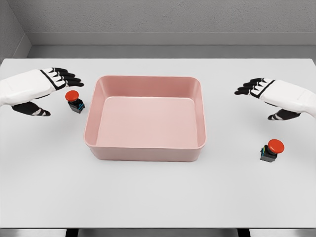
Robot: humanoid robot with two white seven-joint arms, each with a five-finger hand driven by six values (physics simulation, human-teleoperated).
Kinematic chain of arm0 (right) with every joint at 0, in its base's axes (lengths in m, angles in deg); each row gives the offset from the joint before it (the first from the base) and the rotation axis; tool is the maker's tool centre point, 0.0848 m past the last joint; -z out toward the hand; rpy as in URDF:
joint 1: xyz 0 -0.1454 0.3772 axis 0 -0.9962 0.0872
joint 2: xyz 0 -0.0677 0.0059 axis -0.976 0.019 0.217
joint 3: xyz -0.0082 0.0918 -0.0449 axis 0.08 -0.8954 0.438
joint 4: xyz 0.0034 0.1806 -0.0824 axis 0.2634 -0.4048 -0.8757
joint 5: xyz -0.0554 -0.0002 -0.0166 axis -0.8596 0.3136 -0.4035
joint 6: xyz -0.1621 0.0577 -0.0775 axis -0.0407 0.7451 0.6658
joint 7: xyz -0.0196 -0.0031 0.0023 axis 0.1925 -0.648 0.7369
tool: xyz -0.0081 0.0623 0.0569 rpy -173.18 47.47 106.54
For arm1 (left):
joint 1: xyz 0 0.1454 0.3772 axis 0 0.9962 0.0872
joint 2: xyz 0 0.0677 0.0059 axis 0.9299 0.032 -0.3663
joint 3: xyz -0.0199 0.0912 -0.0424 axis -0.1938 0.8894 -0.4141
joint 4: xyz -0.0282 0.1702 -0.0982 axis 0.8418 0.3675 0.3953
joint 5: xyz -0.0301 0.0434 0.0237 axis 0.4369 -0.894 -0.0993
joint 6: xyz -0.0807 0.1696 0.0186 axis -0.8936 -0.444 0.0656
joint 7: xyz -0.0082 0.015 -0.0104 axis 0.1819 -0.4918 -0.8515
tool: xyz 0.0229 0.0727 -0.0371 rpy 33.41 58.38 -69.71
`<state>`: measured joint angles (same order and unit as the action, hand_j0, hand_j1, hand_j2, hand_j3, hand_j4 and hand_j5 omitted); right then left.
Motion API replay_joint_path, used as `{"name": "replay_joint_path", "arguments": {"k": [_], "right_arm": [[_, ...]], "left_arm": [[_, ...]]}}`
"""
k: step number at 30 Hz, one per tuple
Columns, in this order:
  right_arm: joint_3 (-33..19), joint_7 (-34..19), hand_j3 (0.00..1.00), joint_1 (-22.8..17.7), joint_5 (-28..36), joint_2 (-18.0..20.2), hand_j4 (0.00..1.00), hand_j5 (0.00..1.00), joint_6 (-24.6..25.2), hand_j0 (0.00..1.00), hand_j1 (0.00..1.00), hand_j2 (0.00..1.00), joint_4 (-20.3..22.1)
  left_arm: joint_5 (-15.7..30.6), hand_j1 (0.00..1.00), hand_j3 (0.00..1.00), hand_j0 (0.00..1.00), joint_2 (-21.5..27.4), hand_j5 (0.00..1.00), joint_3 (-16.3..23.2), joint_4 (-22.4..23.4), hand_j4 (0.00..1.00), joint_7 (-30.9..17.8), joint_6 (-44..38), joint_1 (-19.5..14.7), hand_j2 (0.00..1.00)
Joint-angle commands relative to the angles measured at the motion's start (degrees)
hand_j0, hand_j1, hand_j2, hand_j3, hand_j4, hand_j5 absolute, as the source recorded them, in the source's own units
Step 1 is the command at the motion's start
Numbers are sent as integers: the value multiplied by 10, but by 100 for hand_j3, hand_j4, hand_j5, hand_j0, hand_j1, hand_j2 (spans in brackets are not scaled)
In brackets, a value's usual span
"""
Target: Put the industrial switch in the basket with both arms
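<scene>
Two industrial switches with red mushroom buttons on dark bodies stand on the white table. One switch sits just left of the pink basket; the other switch is at the right, nearer the front. My left hand hovers beside the left switch, fingers spread, thumb below, holding nothing. Farther back than the right switch, my right hand floats with relaxed open fingers. The basket holds nothing.
The white table stretches wide in front of the basket. A grey wall runs behind the table's far edge.
</scene>
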<state>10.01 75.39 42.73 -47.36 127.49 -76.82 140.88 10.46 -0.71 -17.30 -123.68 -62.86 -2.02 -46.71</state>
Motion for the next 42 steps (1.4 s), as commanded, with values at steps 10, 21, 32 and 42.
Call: {"name": "replay_joint_path", "arguments": {"k": [10,21,32,42], "right_arm": [[-17,-1,100,-4,-41,35,100,100,1,100,100,100,-16],[-1,-7,100,-40,-41,116,100,100,1,100,100,100,32],[24,-7,100,-63,-41,160,100,100,1,100,100,100,82],[45,-7,100,-71,-41,162,100,100,1,100,100,100,129]], "left_arm": [[-9,100,100,100,-4,100,19,24,100,-2,-92,-19,100],[-117,100,100,100,-79,100,59,25,100,-37,-159,-51,100],[-143,100,100,100,-102,100,67,65,100,-37,-160,-52,100],[-161,93,93,93,-103,93,67,66,93,-36,-160,-53,93]]}}
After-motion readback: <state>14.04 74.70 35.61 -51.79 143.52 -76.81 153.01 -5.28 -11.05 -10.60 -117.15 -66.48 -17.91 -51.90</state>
